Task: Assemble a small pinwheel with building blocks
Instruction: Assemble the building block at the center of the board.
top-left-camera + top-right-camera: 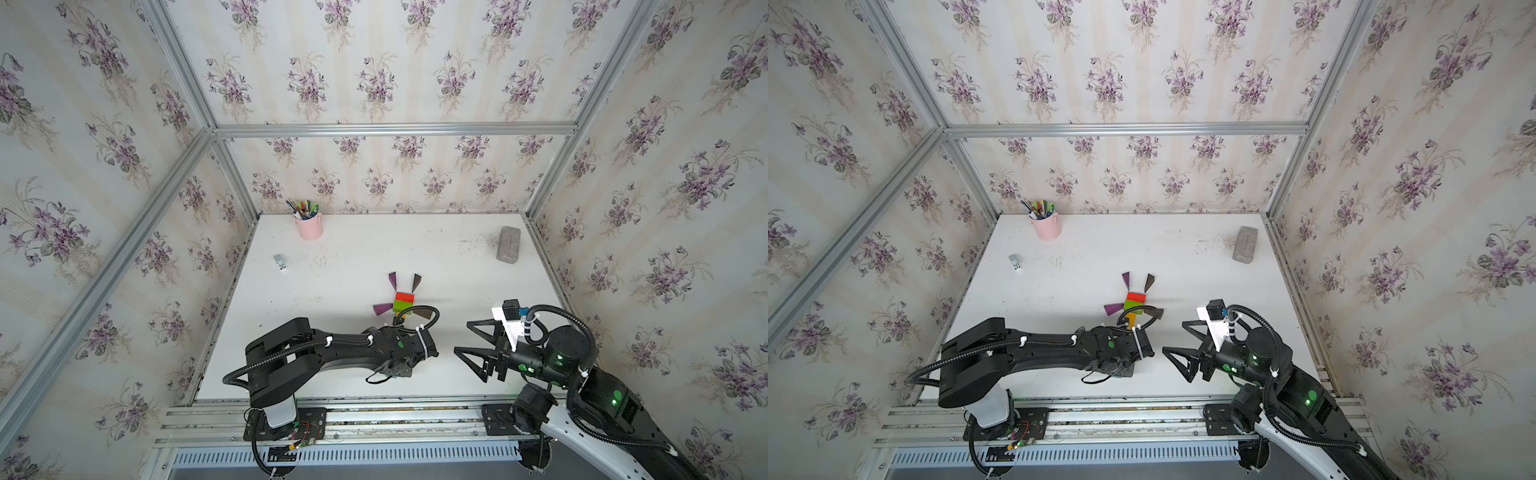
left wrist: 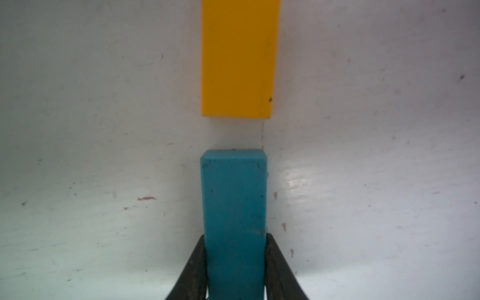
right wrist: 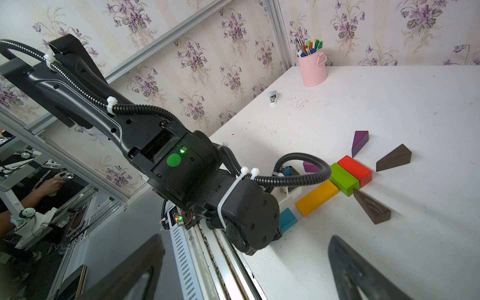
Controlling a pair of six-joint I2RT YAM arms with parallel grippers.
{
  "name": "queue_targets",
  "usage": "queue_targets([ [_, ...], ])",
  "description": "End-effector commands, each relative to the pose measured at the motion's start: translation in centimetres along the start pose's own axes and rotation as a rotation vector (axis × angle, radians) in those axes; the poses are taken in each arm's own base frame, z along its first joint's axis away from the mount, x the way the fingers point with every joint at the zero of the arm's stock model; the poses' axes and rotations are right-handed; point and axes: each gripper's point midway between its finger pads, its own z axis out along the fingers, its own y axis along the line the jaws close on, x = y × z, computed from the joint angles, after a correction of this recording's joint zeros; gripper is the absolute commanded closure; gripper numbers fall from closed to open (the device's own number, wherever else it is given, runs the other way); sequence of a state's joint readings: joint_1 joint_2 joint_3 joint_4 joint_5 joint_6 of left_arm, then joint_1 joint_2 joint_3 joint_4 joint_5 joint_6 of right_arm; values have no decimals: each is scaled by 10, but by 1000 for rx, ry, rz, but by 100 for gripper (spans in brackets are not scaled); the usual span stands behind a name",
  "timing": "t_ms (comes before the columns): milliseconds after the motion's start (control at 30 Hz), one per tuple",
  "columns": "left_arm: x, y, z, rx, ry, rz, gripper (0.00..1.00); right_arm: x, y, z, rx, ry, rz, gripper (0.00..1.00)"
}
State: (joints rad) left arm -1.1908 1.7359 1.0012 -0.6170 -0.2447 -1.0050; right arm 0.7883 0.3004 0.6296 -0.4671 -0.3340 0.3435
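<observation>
The pinwheel lies flat mid-table: red block (image 1: 405,297) and green block (image 1: 402,306) side by side at the centre. Two purple wedges (image 1: 392,279) (image 1: 382,308) and two dark brown wedges (image 1: 416,281) (image 1: 424,312) lie around them. The yellow block (image 2: 239,57) runs from the green one toward me. My left gripper (image 2: 235,239) is shut on the blue block (image 2: 235,202), which lines up with the yellow block's end, a narrow gap between them. In both top views the left wrist hides these jaws. My right gripper (image 1: 462,337) hangs open and empty to the right of the left wrist.
A pink pen cup (image 1: 309,226) stands at the back left, with a small metal clip-like object (image 1: 280,262) in front of it. A grey brick-like slab (image 1: 508,244) lies at the back right. Aluminium rails (image 1: 374,411) border the table's front edge, and papered walls close the other sides.
</observation>
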Motion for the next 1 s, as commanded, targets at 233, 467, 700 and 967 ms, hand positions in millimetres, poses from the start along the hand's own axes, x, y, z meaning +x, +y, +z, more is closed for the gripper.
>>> queue_targets([
  [233,-2,-1,3,1,6,6,74,-6,4,0,-20,-25,-6,1],
  [467,-4,-1,5,0,8,7,73,-6,4,0,-21,-23,-6,1],
  [700,-6,0,6,-1,10,1,74,-6,5,0,-24,-24,-7,1],
  [967,-8,1,7,-2,11,-5,73,-7,5,-1,-24,-27,-9,1],
])
